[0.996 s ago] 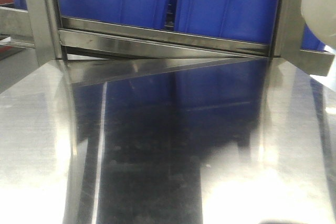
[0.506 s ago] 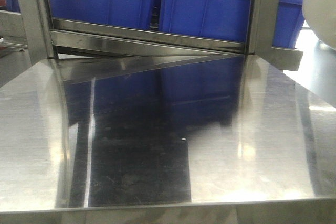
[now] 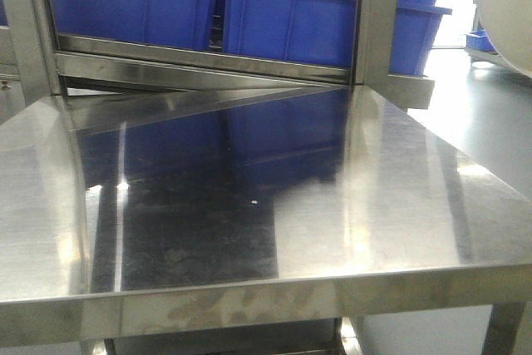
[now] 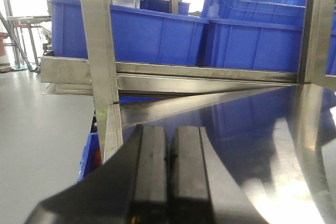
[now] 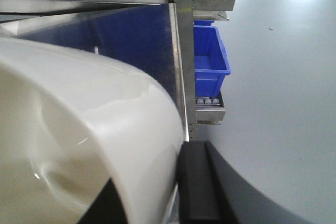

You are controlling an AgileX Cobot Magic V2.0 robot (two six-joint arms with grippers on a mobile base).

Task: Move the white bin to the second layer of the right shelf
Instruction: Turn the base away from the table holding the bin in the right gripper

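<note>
Glossy cream white bin (image 5: 79,119) rim clamped by right pincer (image 5: 152,174); left pincer (image 4: 168,136) closed, empty

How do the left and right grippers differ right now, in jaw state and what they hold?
The left gripper has its black fingers pressed together with nothing between them; the right gripper is clamped on the wall of the white bin. The left gripper hangs over the steel table; the right gripper sits at that table's right edge, with floor beside it. Both have black fingers and face the rack of blue crates.
</note>
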